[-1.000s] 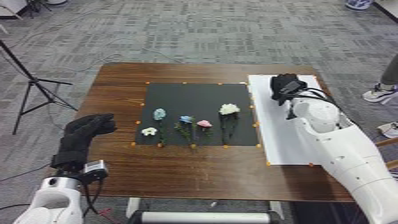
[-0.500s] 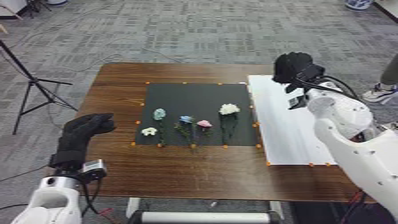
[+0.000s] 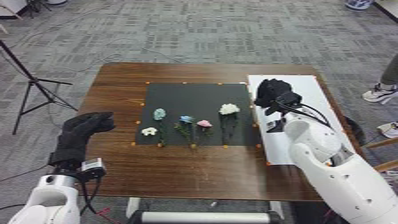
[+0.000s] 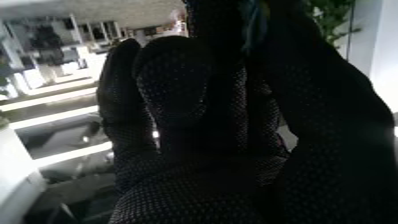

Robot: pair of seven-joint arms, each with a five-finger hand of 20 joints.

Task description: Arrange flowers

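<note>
One right hand (image 3: pixel 276 93) is above the white board (image 3: pixel 279 151), by its left edge, fingers curled, thumb close beside them; whether it carries anything I can't tell. Nearest it on the black mat (image 3: pixel 191 95) lies the large white flower (image 3: pixel 229 108); farther left come pink (image 3: pixel 204 123), blue (image 3: pixel 186 119) and pale-blue blooms (image 3: pixel 160 114), then a small white one (image 3: pixel 148 131) at the near-left corner. The left hand (image 3: pixel 86 125) waits by the table's left edge.

black tripod (image 3: pixel 33 79) left of table (image 3: pixel 160 172) | grey floor (image 3: pixel 209 37) | pot (image 3: pixel 358 4) far right
</note>
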